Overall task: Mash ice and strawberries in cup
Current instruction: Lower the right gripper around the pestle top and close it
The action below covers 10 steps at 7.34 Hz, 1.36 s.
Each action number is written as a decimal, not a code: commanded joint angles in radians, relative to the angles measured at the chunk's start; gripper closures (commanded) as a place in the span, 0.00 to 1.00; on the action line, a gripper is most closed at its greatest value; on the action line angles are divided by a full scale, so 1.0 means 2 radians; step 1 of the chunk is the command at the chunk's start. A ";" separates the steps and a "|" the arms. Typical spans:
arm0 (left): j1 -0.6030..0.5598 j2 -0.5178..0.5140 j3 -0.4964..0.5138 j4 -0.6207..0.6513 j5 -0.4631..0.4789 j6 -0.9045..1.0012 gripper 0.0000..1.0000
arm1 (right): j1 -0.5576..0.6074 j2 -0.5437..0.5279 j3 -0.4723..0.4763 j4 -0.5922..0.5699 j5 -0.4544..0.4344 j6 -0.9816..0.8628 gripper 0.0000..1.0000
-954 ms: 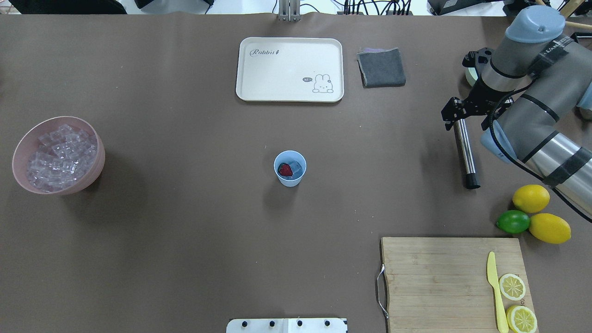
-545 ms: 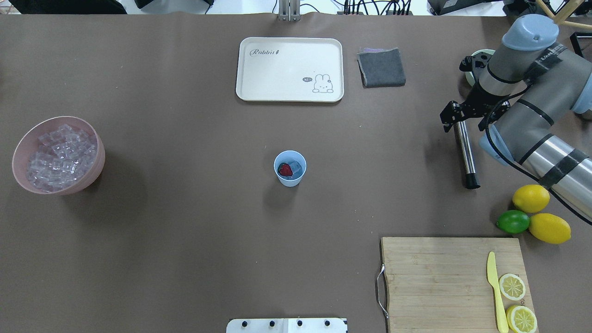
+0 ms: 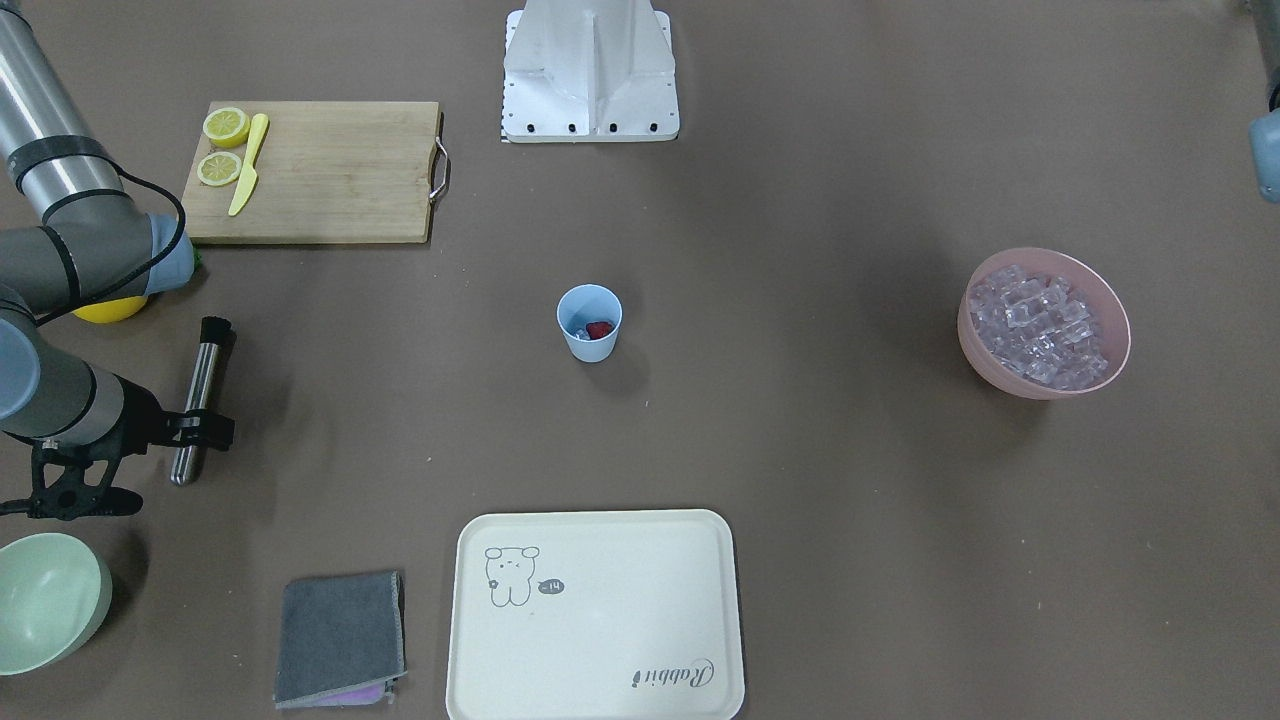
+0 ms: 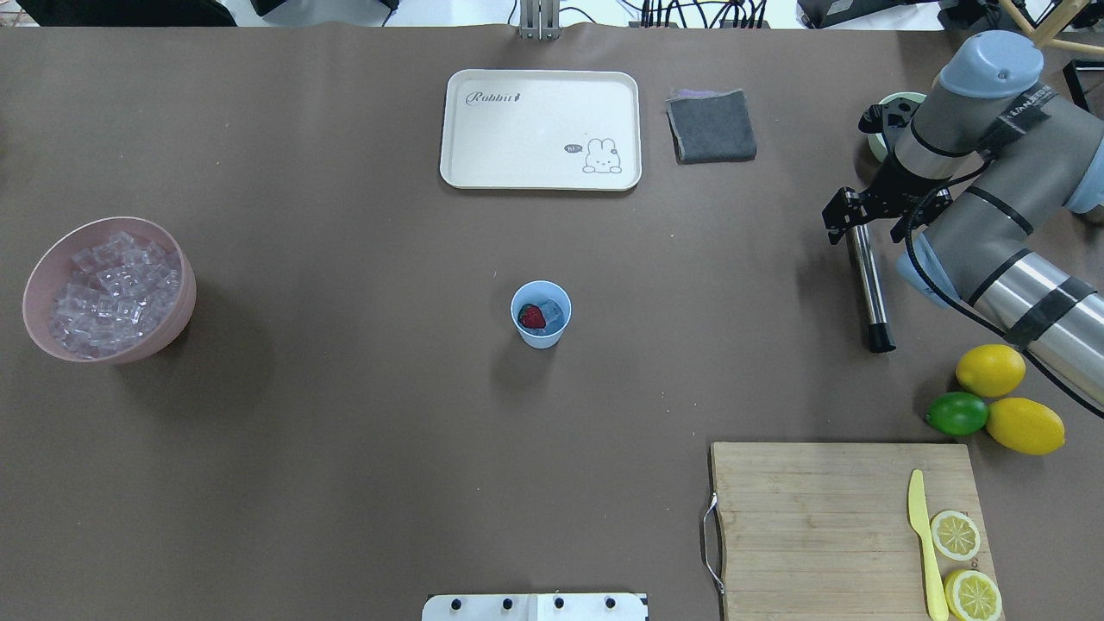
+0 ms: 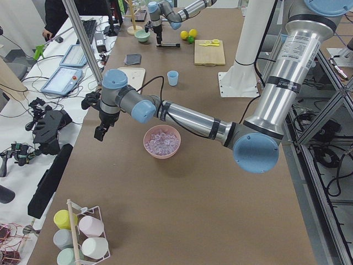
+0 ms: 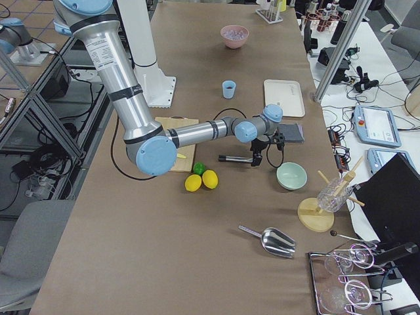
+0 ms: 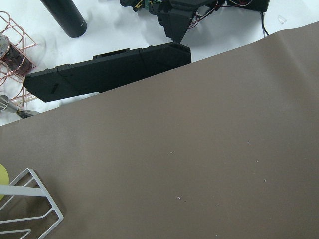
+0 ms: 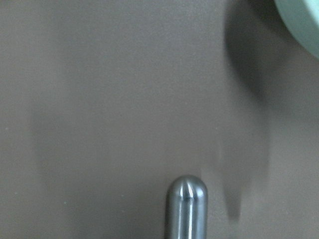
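Brown worktop (image 3: 800,200), front-facing view: blue cup (image 3: 589,322) stands at centre with the strawberry (image 3: 599,329) inside it. Steel muddler (image 3: 203,385) lies flat at left of frame. Its long axis runs nearly up-down the picture, black-capped end toward the top. Right end effector (image 3: 205,430) sits across the rod near its lower, rounded end. Fingers flank it; they are open, not clamped. Cup lies off to the right of it, well apart.

Overhead view: ice (image 4: 554,309) cube beside the strawberry in the cup, more cubes in pink bowl (image 4: 177,326) at far left. Rod at right of frame, cup to its left and somewhat lower.

Left side view: left end effector (image 5: 101,131) hangs over bare worktop at left of frame, well apart from the cup. It is wide open.

Right side view: near arm bent over the rod.

Left wrist view: bare worktop, no fingers in sight.

Right wrist view: rod's rounded tip at bottom centre, fingers out of frame.

Judgement: right arm is nearer. The rod needs lifting, standing on end and carrying to the cup.
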 commanded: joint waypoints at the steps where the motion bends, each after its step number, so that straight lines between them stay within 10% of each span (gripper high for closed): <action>1: 0.000 -0.002 0.001 0.000 0.000 0.000 0.02 | 0.000 0.000 0.002 0.001 0.000 0.002 0.28; 3: 0.000 -0.002 0.001 0.000 0.000 0.000 0.02 | 0.000 0.000 0.002 0.001 0.000 0.002 0.53; 10: 0.000 -0.006 0.001 0.000 0.000 0.000 0.02 | -0.002 -0.004 -0.004 0.001 -0.001 -0.001 0.44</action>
